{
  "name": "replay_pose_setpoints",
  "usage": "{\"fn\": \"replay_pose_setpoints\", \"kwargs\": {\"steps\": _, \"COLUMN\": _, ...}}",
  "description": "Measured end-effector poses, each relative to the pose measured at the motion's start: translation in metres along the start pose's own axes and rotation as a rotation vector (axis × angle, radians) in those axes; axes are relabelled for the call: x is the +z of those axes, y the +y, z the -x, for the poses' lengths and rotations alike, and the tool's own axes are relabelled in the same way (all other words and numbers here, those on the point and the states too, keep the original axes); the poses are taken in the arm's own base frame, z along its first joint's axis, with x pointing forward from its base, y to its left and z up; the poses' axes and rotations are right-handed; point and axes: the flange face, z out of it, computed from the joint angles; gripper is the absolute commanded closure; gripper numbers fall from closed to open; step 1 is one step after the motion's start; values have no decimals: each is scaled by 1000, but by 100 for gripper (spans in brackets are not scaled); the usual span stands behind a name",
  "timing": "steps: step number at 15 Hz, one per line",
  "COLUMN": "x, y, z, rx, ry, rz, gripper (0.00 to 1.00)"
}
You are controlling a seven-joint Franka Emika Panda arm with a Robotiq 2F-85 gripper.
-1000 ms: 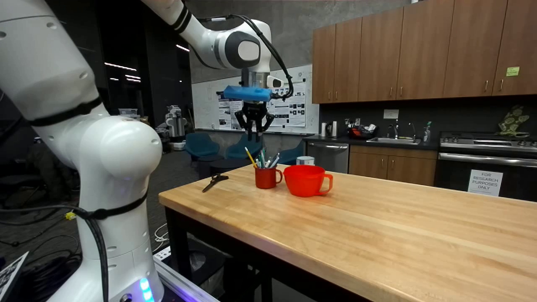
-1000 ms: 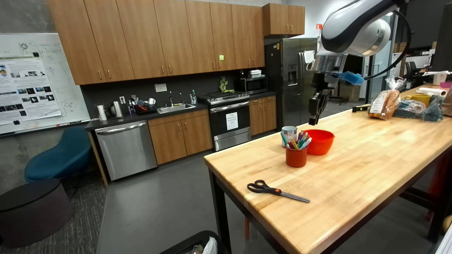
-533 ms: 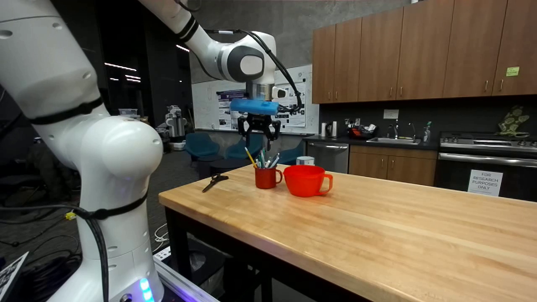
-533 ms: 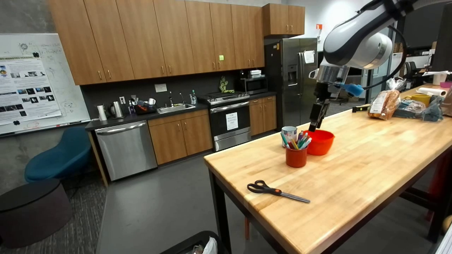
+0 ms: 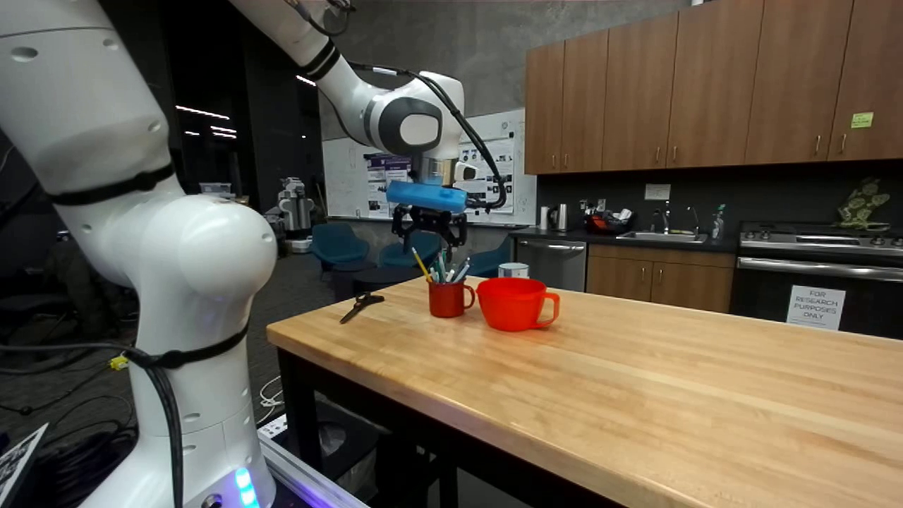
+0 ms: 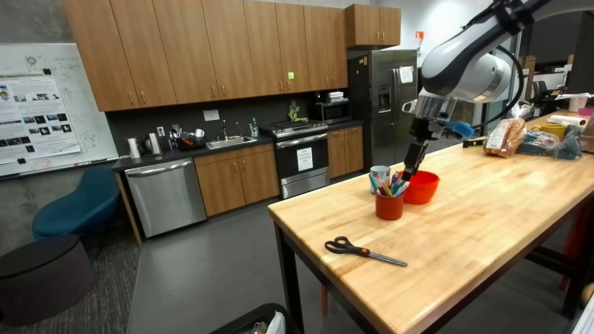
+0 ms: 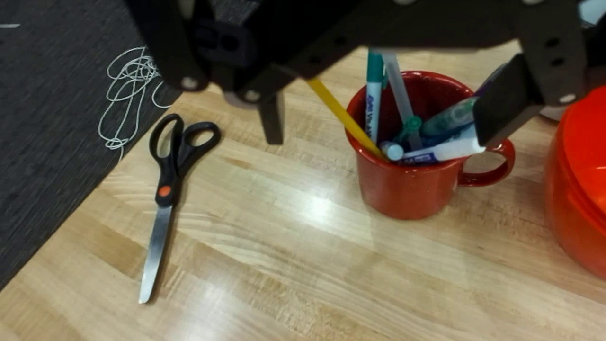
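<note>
My gripper [image 7: 377, 137] stands open above a dark red mug [image 7: 407, 192] with nothing between its pads. The mug is upright on the wooden table and holds several pens. A yellow pencil [image 7: 348, 118] leans out to one side, beside a teal-capped marker [image 7: 373, 102]. A white marker [image 7: 450, 150] leans toward the handle, partly behind one finger; whether they touch I cannot tell. The other finger [image 7: 272, 121] hangs outside the rim, past the pencil. In both exterior views the gripper [image 5: 429, 248] is just over the pen tops.
A bright red bowl [image 6: 423, 188] with a handle stands beside the mug, and a can [image 6: 380, 172] is close behind. Black scissors [image 7: 165, 189] lie near the table's corner. Bagged bread [image 6: 506, 137] sits farther along the table [image 6: 464, 218].
The gripper has come down toward the mug, and its fingers have spread apart. The mug, bowl and scissors have stayed in place.
</note>
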Motion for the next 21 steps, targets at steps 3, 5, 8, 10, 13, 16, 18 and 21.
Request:
{"fn": "replay_pose_setpoints", "kwargs": {"steps": 3, "x": 11, "y": -5, "z": -3, "rx": -19, "ry": -7, "rz": -10, "gripper": 0}}
{"fn": "replay_pose_setpoints", "kwargs": {"steps": 5, "x": 16, "y": -7, "z": -5, "rx": -28, "ry": -8, "rz": -3, "gripper": 0}}
{"fn": "replay_pose_setpoints", "kwargs": {"steps": 8, "x": 22, "y": -7, "z": -9, "rx": -36, "ry": -4, "rz": 11, "gripper": 9}}
{"fn": "replay_pose_setpoints", "kwargs": {"steps": 10, "x": 25, "y": -6, "z": -10, "rx": -45, "ry": 0, "rz": 20, "gripper": 32}}
{"fn": "replay_pose_setpoints", "kwargs": {"steps": 13, "x": 26, "y": -6, "z": -12, "rx": -54, "ry": 6, "rz": 29, "gripper": 55}}
{"fn": "replay_pose_setpoints", "kwargs": {"steps": 16, "x": 26, "y": -6, "z": -13, "rx": -57, "ry": 9, "rz": 32, "gripper": 79}}
{"fn": "replay_pose_setpoints", "kwargs": {"steps": 18, "x": 26, "y": -6, "z": -13, "rx": -58, "ry": 11, "rz": 34, "gripper": 94}}
{"fn": "replay_pose_setpoints", "kwargs": {"steps": 21, "x": 23, "y": -5, "z": -15, "rx": -62, "ry": 19, "rz": 43, "gripper": 98}}
